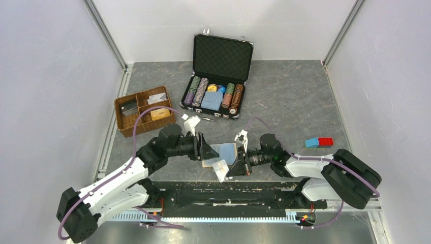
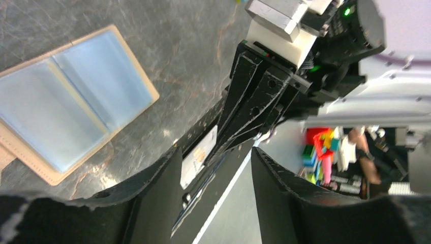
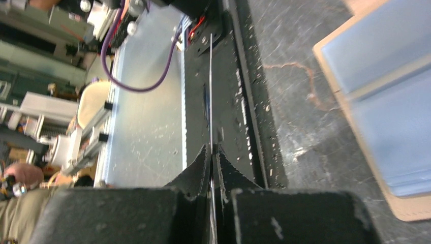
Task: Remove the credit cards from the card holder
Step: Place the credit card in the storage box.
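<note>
Right wrist view gives the nearest thing best: the right gripper (image 3: 212, 152) has its two black fingers pressed together on a thin white plastic credit card (image 3: 211, 91), seen edge-on, close to the black mounting rail (image 1: 223, 195) at the near edge. I judge it grips only one edge, so the card is free of the pockets and can be carried away.

The left gripper (image 2: 216, 165) faces it with fingers apart and nothing between them, perhaps ready to take the card or to steady the wallet.

Just beyond, the flat tan card holder (image 1: 223, 151) lies open on the grey stone-look table (image 1: 295, 96), between both grippers, with its pale blue pockets facing up. Whether more cards are inside, I cannot tell.

Farther left stands a brown wicker divided tray (image 1: 122, 121). At the far middle is an open black hard case (image 1: 223, 56).
</note>
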### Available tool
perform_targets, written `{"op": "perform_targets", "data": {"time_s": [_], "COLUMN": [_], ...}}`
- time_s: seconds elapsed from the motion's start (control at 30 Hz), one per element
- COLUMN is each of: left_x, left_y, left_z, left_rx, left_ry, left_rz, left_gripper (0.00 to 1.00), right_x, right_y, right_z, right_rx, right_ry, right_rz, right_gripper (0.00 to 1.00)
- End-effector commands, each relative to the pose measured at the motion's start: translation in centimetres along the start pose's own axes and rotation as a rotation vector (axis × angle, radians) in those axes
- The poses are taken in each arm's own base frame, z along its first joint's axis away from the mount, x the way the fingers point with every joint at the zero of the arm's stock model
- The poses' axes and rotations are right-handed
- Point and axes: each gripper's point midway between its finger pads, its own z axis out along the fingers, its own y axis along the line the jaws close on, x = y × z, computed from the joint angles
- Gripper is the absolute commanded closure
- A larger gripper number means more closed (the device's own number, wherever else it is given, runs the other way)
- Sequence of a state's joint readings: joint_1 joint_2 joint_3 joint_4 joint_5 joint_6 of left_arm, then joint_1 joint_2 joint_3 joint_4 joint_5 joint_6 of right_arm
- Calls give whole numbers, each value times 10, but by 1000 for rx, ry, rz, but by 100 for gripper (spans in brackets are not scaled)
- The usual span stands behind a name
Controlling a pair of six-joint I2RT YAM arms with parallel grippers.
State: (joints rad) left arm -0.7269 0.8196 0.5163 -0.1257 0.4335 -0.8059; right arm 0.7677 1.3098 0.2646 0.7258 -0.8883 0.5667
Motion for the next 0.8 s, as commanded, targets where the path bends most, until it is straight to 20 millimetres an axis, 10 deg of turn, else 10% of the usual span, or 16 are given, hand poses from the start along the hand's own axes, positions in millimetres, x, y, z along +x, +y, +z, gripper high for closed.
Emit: {"op": "perform_targets", "data": {"time_s": [0.0,0.77], "left_x": [25,39], "left_y": [-8,-23], "left_z": [-5,4], "left_rx": [43,168], "left_ry": [203,361], "left_rz": [104,136], "left_gripper": [48,55], "right_x": [15,12], "right_y": [19,37], "right_z": [3,8], "right_rx": [-95,-169], "right_ry": [81,67], "right_rz": [-95,-91], "right_gripper": [100,100]}}
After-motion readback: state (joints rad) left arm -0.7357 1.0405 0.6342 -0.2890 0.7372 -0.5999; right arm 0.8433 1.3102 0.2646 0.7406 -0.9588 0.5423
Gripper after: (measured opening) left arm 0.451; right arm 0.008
